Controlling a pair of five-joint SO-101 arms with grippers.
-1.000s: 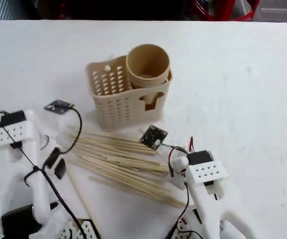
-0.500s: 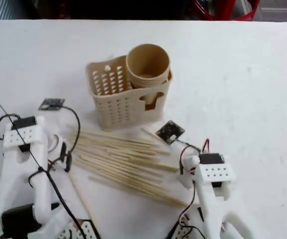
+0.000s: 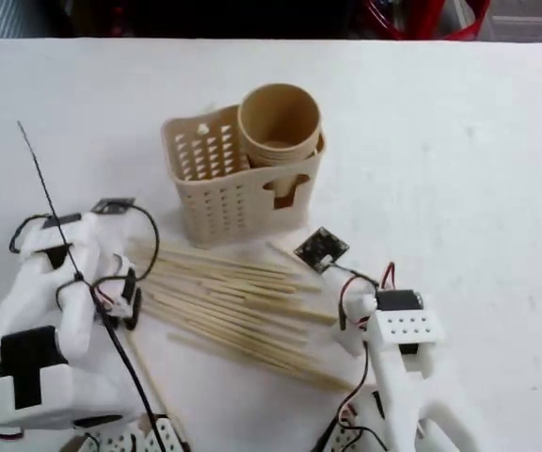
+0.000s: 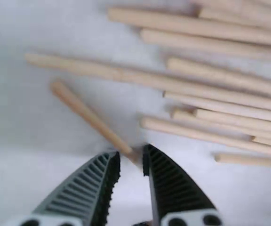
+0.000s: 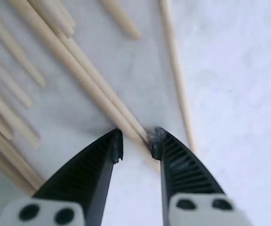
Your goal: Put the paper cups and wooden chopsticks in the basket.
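Note:
A cream perforated basket (image 3: 216, 193) stands mid-table with stacked paper cups (image 3: 278, 121) inside its right end. Many wooden chopsticks (image 3: 233, 299) lie spread on the white table in front of it. My left gripper (image 3: 132, 299) is low at the pile's left end. Seen from the left wrist, the left gripper (image 4: 131, 157) is narrowly open, with the end of one slanting chopstick (image 4: 86, 115) between its tips. My right gripper (image 3: 343, 315) sits at the pile's right end. From the right wrist, the right gripper (image 5: 136, 139) is open, with the ends of two side-by-side chopsticks (image 5: 98, 84) between its tips.
Both arm bases fill the near corners of the table. Small black camera boards (image 3: 320, 249) and loose cables (image 3: 40, 188) hang over the chopsticks. White table stretches to the right of and behind the basket.
The left arm swung and lowered its gripper toward the left ends of the chopsticks. The right arm shifted slightly right a second ago and has since stayed put.

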